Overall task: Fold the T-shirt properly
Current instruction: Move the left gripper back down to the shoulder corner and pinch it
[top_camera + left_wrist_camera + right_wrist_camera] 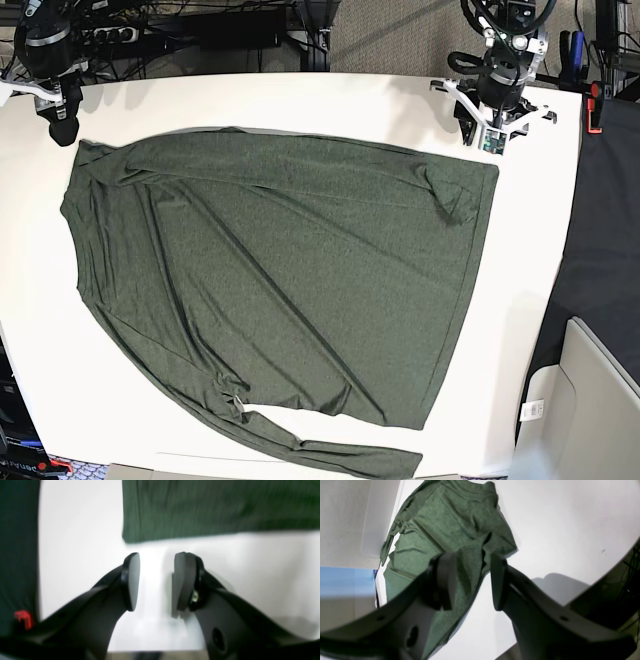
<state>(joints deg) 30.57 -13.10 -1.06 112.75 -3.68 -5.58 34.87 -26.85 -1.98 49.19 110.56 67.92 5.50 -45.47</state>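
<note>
Across most of the white counter (pixel 300 90) we find the T-shirt (pixel 280 280) spread nearly flat, its body reaching from the far left corner toward the near right edge, one sleeve trailing along the near edge and some bunching at the far right corner. We see no fold in it yet.

We note the left pincer (pixel 156 580) poised above bare counter just beside the hem, its pads apart and empty. The right pincer (pixel 470 580) sits at the far left corner over the shoulder area, jaws likewise apart, nothing held between them in the wrist view.

Risks, in our judgement:
- The left pincer stands off the cloth; closing where it is would catch nothing, or only a single layer of hem, and the lift would drag unevenly.
- The puckered fabric at the far right corner could be trapped inside any fold, leaving a lump.
- The loose sleeve at the near edge may slide off the counter if the body is pulled.
- Uneven lifting by the two arms would skew the fold line.
</note>
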